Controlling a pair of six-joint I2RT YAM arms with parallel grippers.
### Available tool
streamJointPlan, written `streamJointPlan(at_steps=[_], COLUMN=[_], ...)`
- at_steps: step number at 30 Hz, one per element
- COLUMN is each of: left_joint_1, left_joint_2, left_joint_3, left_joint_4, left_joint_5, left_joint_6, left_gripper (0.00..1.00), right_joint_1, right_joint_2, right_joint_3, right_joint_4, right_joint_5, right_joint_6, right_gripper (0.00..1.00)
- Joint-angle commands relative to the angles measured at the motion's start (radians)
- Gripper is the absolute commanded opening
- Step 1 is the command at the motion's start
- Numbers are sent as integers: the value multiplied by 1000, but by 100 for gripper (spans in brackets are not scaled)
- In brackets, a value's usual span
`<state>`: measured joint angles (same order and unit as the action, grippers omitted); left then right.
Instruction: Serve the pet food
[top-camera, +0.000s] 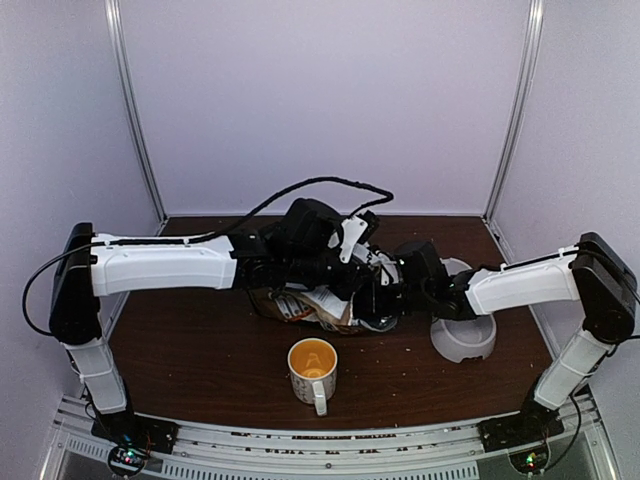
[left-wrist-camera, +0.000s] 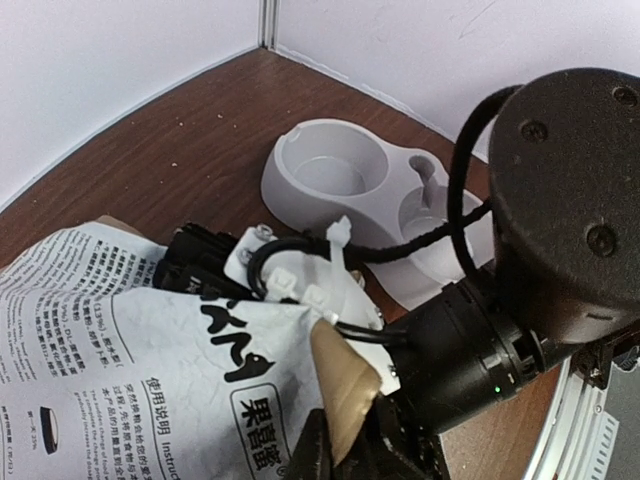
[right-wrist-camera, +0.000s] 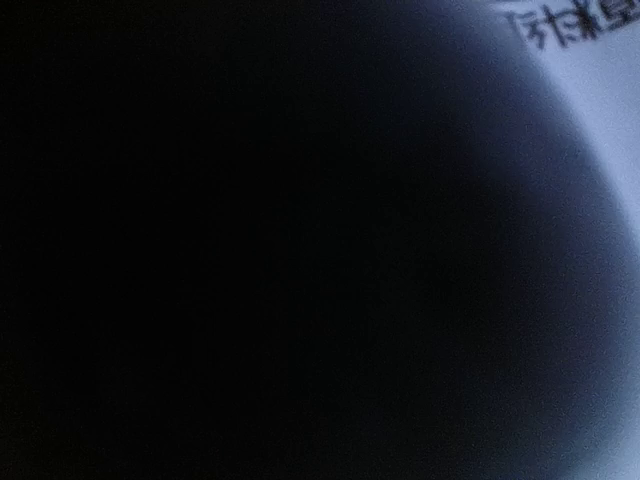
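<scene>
Left fingers (left-wrist-camera: 306, 455) clamp the bag (top-camera: 300, 305) by its tan edge; the right fingers are hidden against it, so I cannot tell. Tip its mouth slowly toward the bowl (top-camera: 462, 340) at three o'clock.

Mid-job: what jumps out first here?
The left arm and right arm meet over the crumpled pet food bag at mid-table. A white twin-well feeder sits right of it, and an orange-lined mug stands nearer the bases. The right wrist view is almost black, bag print in one corner.

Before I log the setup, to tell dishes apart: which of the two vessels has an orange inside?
The white handled mug in front of the bag: orange inside. The feeder bowl at right is pale grey throughout.
</scene>
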<state>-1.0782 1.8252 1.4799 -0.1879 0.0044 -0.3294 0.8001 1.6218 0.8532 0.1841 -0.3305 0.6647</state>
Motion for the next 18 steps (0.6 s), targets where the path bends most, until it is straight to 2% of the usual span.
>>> streamJointPlan(at_steps=[1, 8, 13, 18], left_joint_1=[7, 29, 64, 92], left_joint_2=[-47, -120, -178, -203], left_joint_3=[-14, -44, -37, -1], left_joint_4=[122, 113, 52, -8], left_joint_5=[65, 54, 51, 65], left_joint_6=[-42, -67, -92, -106], left_gripper=[0, 0, 0, 0], right_joint_1=[18, -15, -42, -81], right_joint_2=[-38, -105, -189, -269], right_joint_3=[1, -20, -36, -53], right_joint_4=[167, 226, 149, 98], right_joint_5=[-241, -279, -240, -219], right_joint_6=[6, 137, 203, 349], right_gripper=[0, 0, 0, 0])
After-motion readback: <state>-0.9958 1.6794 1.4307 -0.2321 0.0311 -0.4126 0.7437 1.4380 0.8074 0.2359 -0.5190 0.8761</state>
